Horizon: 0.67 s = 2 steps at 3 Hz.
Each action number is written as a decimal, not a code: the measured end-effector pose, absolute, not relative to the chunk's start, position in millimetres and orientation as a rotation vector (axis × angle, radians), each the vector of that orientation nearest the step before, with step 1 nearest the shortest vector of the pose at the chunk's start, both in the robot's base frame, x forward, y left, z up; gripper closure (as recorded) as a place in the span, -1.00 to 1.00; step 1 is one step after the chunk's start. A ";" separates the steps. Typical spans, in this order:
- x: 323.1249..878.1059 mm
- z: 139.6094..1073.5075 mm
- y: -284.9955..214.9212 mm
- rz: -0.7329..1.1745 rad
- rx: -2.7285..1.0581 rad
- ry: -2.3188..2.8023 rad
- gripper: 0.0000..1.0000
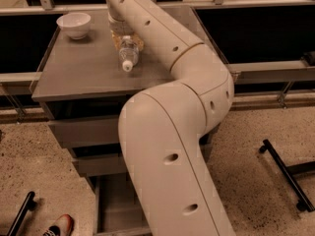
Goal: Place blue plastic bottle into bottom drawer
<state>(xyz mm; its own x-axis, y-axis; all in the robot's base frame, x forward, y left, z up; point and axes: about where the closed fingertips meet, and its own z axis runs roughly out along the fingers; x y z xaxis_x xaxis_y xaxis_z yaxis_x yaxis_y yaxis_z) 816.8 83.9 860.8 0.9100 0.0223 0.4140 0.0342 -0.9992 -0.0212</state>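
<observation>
The blue plastic bottle (128,50) is a small clear bottle with its white cap pointing toward the camera, over the back middle of the grey cabinet top (74,77). My gripper (126,38) is at the bottle's far end, its fingers (116,35) closed on either side of the bottle's body. My big white arm covers much of it. The bottom drawer (115,205) is pulled open at the foot of the cabinet, showing a plain grey inside, partly hidden by my arm.
A white bowl (74,24) stands at the back left corner of the cabinet top. Two upper drawers (83,132) are closed. Black frame legs (285,173) lie on the floor at right, another (19,213) at left, and a red and white shoe (56,226) at lower left.
</observation>
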 end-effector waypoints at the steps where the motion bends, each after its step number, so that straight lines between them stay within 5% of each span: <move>1: 800.9 880.7 44.2 -0.601 -3.019 0.166 1.00; 2: 783.2 906.8 3.1 -0.605 -2.992 0.470 1.00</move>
<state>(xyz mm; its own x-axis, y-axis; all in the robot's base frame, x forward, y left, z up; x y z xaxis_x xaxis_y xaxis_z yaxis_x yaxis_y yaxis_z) 783.2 3.1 906.8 0.8770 -0.3050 0.3712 -0.2843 -0.9523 -0.1108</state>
